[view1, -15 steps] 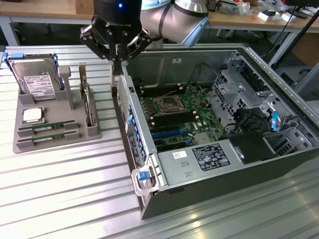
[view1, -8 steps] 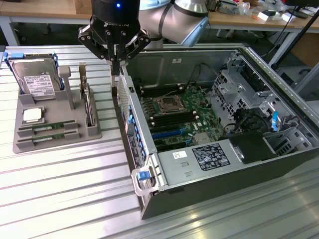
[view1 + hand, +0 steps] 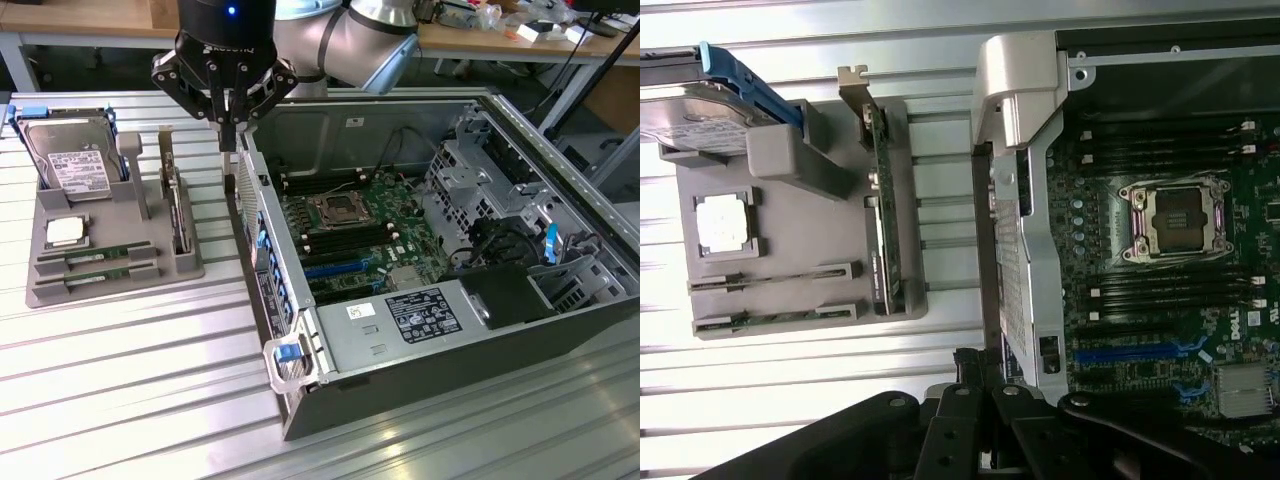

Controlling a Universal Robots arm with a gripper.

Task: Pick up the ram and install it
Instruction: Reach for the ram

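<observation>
End effector [image 3: 228, 148] [image 3: 975, 368]: closed, its two fingers pressed together; it points straight down.
Under it: the side wall of the open computer case [image 3: 330, 400] [image 3: 1025, 250]; I cannot tell if the fingers touch the wall.
Ram [image 3: 97, 253] [image 3: 775, 278]: a thin green stick lying in a slot of the grey tray [image 3: 60, 290] [image 3: 810, 240]; it is lower than the end effector and off to the exterior view's left of it, well apart from it.
Second ram [image 3: 100, 272] [image 3: 780, 318]: in the next slot, just beside the first one, a bit farther from the end effector.
Green card [image 3: 176, 205] [image 3: 885, 230]: stands on its edge in the tray; it is the tray thing nearest to the end effector.
Silver chip [image 3: 64, 232] [image 3: 723, 222]: sits flat in the tray, past the green card.
Hard drive [image 3: 68, 165] [image 3: 690, 125]: leans in the tray with a blue holder on it.
Green board [image 3: 370, 230] [image 3: 1160, 300]: lies flat inside the case, on the other side of the end effector from the tray; it has long dark slots on both sides of a square socket [image 3: 335, 210] [image 3: 1175, 218].
Bench [image 3: 120, 380] [image 3: 840, 400]: shiny, with long grooves; the tray and the case both sit on it.
</observation>
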